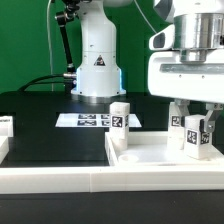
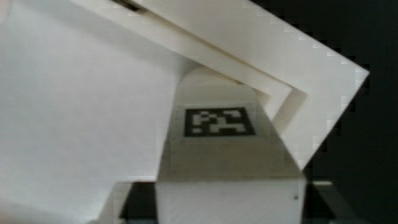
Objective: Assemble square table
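The white rail (image 1: 60, 185) is seen right up front. Behind it the square tabletop (image 1: 150, 152) is laid flat on the black table (image 1: 40, 120). At the exterior view's right, a tagged leg (image 1: 196, 138) is clamped upright in the gripper (image 1: 195, 134), at a corner of the tabletop. Another leg (image 1: 120, 115) is stood near the tabletop's far edge.

White leg (image 2: 226, 172) with black-and-white tag (image 2: 221, 121), apparently clamped between dark tool fingers (image 2: 139, 203), white tabletop (image 2: 80, 110) behind
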Tool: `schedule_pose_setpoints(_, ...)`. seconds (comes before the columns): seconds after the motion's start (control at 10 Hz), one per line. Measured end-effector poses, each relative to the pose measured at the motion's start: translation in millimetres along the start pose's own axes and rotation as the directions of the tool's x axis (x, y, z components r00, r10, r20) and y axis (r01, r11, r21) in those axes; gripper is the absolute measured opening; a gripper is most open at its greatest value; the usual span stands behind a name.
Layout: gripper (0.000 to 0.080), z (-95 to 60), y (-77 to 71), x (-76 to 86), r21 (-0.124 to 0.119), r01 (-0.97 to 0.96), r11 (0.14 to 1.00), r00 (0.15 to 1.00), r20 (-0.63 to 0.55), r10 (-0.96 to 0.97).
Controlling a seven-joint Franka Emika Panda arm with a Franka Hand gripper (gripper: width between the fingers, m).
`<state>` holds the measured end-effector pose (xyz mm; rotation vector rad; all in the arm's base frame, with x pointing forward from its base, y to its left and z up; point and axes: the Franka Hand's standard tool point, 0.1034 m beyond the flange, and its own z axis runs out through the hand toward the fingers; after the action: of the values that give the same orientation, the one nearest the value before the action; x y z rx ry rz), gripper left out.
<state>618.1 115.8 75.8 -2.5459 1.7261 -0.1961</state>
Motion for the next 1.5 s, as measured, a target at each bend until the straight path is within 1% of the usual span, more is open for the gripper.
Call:
schedule_pose_setpoints(0.1, 0.0290, 0.1, 0.8, -0.7, 0.001, -0.148, 0.989, 0.989, 0.002, 0.148)
schedule_pose_setpoints(0.3, 0.0290, 0.3, 1.6, -0.4, -0.001, -0.318, 0.948, 0.948, 0.012, 0.318)
schedule_pose_setpoints(0.5, 0.0290, 0.7, 2.6, 0.5, -0.006, -0.424, 0.906, 0.905, 0.027, 0.424)
schedule_pose_setpoints(0.7, 0.0290, 1.0, 3.3, 2.4, -0.012, -0.555, 0.831, 0.830, 0.043, 0.555)
schedule_pose_setpoints(0.8, 0.0290, 0.8, 3.7, 4.7, -0.017, -0.617, 0.787, 0.785, 0.057, 0.617)
schedule_pose_setpoints(1.0, 0.0290, 1.7, 3.5, 3.2, -0.029, -0.730, 0.683, 0.681, 0.061, 0.730)
schedule_pose_setpoints(1.2, 0.0290, 1.6, 3.1, 1.6, -0.031, -0.733, 0.679, 0.677, 0.066, 0.733)
schedule_pose_setpoints(1.3, 0.0290, 1.6, 2.9, 1.3, -0.029, -0.723, 0.691, 0.688, 0.066, 0.723)
schedule_pose_setpoints(1.4, 0.0401, 1.8, 3.1, 1.2, -0.029, -0.721, 0.693, 0.690, 0.066, 0.721)
schedule_pose_setpoints(1.5, 0.0401, 1.9, 3.1, 1.2, -0.028, -0.708, 0.706, 0.703, 0.067, 0.708)
